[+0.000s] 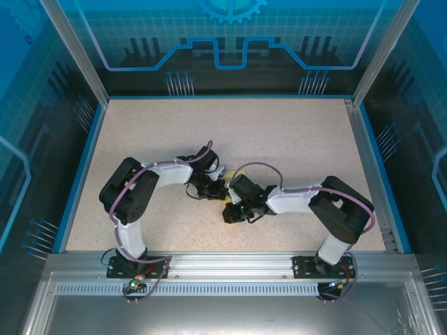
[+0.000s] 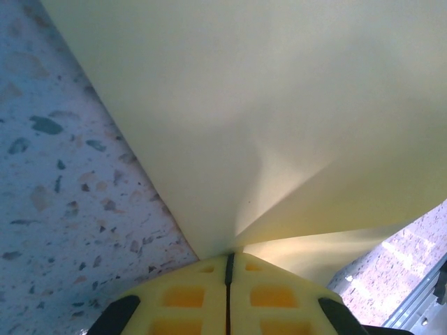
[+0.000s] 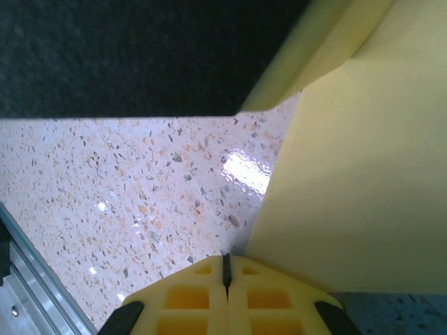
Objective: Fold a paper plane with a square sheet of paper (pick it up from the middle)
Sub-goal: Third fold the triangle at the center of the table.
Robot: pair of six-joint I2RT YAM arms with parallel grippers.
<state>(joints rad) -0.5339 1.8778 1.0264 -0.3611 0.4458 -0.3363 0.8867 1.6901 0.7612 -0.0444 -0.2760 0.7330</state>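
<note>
The square sheet of paper is pale yellow and mostly hidden between the two wrists at mid-table. In the left wrist view the sheet fans out from the closed tips of my left gripper, with a crease running up from the pinch. My left gripper is shut on it. In the right wrist view the sheet rises on the right, and its edge runs down into the tip seam of my right gripper, which is shut. My right gripper sits just in front of the left one.
The speckled table has a blue rim and dark, blue-patterned walls around it. An aluminium rail runs along the near edge, also seen as the rail. A dark blurred mass spans the top of the right wrist view.
</note>
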